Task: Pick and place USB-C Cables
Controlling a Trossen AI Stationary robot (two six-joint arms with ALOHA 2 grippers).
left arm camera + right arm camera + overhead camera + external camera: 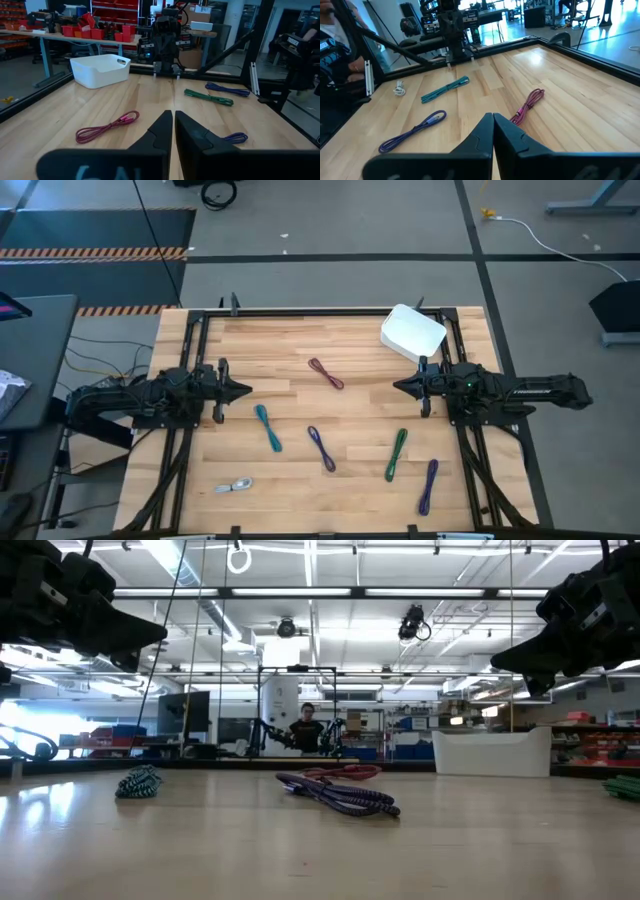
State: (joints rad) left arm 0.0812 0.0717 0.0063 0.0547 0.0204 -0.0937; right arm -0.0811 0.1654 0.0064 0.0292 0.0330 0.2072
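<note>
You have six cables lying loose on the wooden surface, none of them held. Seen from above, the dark red cable sits nearest the far edge at the middle, its long axis slanting from the far left toward the near right. The teal cable lies left of centre, running mostly far-to-near with a slight lean. The first purple cable lies near the centre, slanted the same way. The green cable lies right of centre, leaning the opposite way. The second purple cable sits close to the near right corner, almost far-to-near. The silver-white cable is a short bundle near the near left corner, lying roughly along the near edge.

The white tray stands at the far right corner.

The left pincer hovers at the left edge and the right pincer at the right edge, both pointing inward. Each wrist view shows its own fingers pressed together with nothing between them.

The table-height view shows you a person in the room behind.
</note>
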